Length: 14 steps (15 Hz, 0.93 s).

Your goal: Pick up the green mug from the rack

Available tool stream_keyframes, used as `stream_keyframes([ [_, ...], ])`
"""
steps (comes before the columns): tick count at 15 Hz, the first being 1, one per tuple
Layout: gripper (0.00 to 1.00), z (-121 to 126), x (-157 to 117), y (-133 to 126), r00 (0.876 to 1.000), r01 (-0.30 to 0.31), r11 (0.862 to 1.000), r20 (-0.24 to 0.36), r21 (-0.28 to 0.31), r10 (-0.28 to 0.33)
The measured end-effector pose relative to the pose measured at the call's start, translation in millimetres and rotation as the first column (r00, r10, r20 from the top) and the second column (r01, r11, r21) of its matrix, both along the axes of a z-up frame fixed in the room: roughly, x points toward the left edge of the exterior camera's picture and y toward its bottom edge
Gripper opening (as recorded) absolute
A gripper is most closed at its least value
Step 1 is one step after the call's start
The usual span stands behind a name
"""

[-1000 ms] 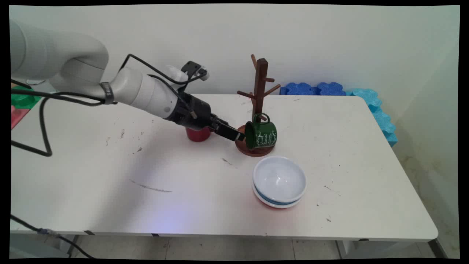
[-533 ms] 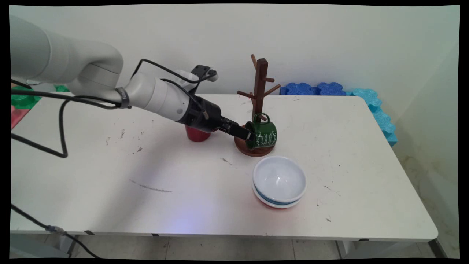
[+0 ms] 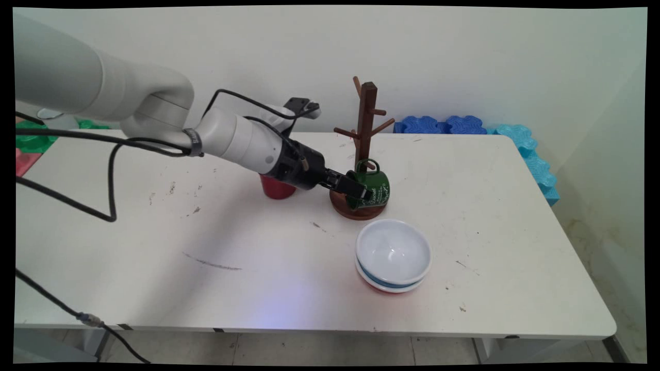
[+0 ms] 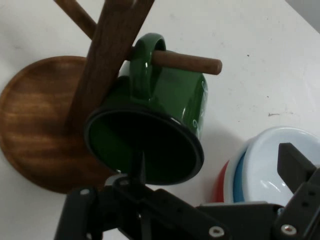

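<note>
Since a second ago the arm has pushed rightward, and the claw [image 3: 359,191] now reaches the mouth of the green mug [image 3: 375,186], which hangs by its handle on a low peg of the wooden mug tree [image 3: 364,135] near the tabletop's [image 3: 515,232] far edge. Just behind the arm stands a red cup [image 3: 277,187]. Stacked bowls [image 3: 393,256] sit nearer the front edge.

From the hand view, the claw [image 4: 220,170] stands apart: one finger enters the green mug's [image 4: 165,100] mouth, the other lies outside over the stacked bowls [image 4: 250,170].
</note>
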<state>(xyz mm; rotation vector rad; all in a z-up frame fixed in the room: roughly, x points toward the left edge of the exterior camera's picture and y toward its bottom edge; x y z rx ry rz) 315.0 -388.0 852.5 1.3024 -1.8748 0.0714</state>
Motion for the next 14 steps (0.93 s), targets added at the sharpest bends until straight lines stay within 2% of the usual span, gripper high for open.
stream_keyframes([
  [13, 1.00, -14.0, -18.5, -21.0, 0.999, -0.009, 0.999, -0.033, 0.036, 0.010],
  [14, 0.00, -14.8, -19.2, -21.9, 0.999, -0.010, 0.999, -0.035, 0.039, 0.012],
])
